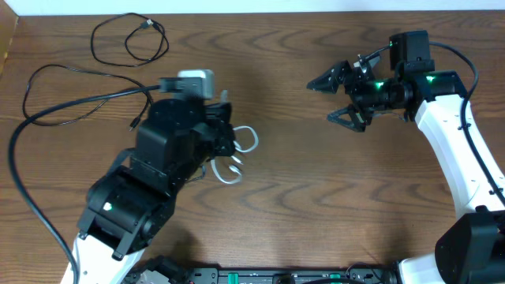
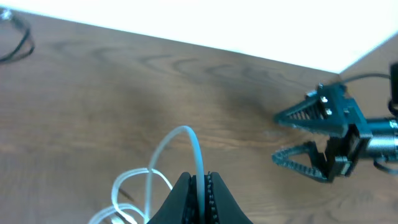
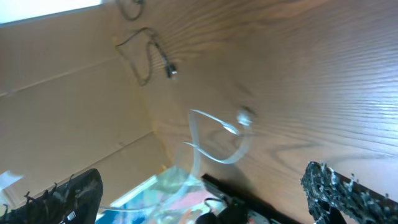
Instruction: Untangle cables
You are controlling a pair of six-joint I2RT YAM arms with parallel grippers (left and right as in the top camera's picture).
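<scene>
Overhead view: thin white looped cable (image 1: 237, 162) held above the brown wooden bench (image 1: 316, 205), pinched shut in the left pincer (image 2: 200, 185), probably for pulling free. Right pincer (image 1: 341, 96), jaws spread, hovers right of this cable. Thin black looped cable (image 1: 130, 39) lies well apart, upper left.

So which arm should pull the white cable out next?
Probably left: the left claw is shut on the white cable, while the right claw hangs open, apart from it, holding nothing.
</scene>
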